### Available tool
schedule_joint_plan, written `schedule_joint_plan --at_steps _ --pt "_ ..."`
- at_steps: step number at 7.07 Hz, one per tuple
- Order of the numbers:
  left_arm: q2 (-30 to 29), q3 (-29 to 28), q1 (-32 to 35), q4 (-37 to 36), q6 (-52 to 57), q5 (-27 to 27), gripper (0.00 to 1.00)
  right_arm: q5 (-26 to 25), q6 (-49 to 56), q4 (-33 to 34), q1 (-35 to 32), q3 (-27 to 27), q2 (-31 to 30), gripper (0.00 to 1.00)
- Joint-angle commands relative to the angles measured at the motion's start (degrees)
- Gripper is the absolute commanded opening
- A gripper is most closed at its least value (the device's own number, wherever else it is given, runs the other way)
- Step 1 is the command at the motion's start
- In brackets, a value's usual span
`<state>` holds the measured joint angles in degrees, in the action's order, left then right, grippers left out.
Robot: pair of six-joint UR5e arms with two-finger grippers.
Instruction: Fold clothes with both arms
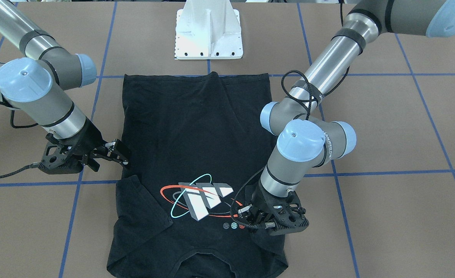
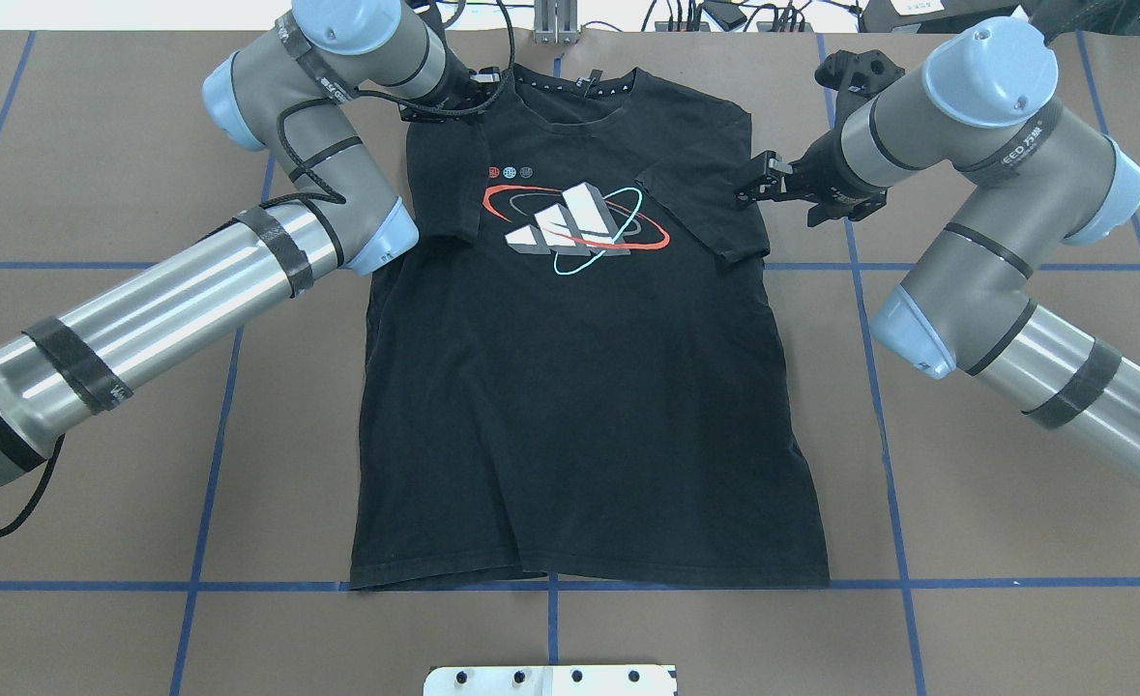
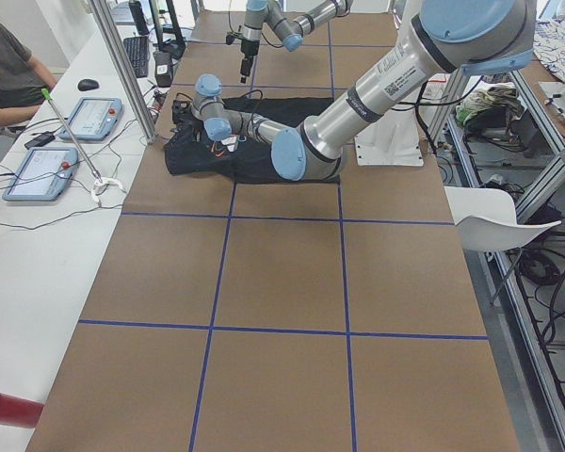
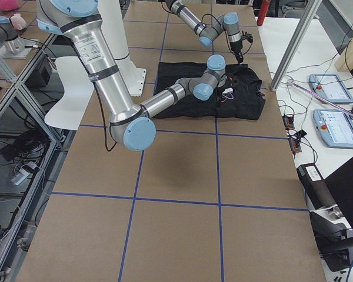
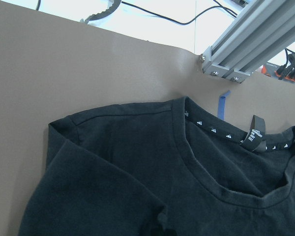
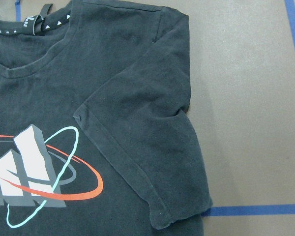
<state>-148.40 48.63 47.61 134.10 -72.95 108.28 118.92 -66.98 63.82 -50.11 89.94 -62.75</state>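
Observation:
The black T-shirt lies flat on the brown table, logo up and collar at the far edge. Both short sleeves are folded inward onto its chest. My left gripper hovers low over the shoulder by the folded left sleeve; it shows in the front view and is nearly closed, holding nothing. My right gripper sits at the outer edge of the folded right sleeve, open and empty; it also shows in the front view. The right wrist view shows that sleeve lying flat.
The white base pedestal stands at the robot's side of the table, just past the shirt's hem. An aluminium frame post rises behind the collar. A side bench with tablets and a seated person are beyond the far edge.

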Motion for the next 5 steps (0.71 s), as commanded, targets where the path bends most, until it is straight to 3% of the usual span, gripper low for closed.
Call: schedule_joint_plan --at_steps 1,3,4,5 --pt "-0.23 3.73 0.37 0.10 -1.91 0.61 0.99 0.00 -0.08 -0.01 -0.16 0.06 -0.09 1.00" --pt "3.70 13.55 0.72 -1.21 -4.90 8.40 0.99 0.00 -0.25 0.43 -0.16 0.76 -0.53 1.00" --pt "10.69 23.43 0.73 -1.21 -5.18 8.61 0.99 -0.17 -2.86 0.52 -0.16 2.24 -2.09 1.00" --pt "18.94 33.97 0.64 -1.30 -5.18 8.70 0.99 -0.61 -11.94 0.43 -0.16 4.95 -4.72 1.00"
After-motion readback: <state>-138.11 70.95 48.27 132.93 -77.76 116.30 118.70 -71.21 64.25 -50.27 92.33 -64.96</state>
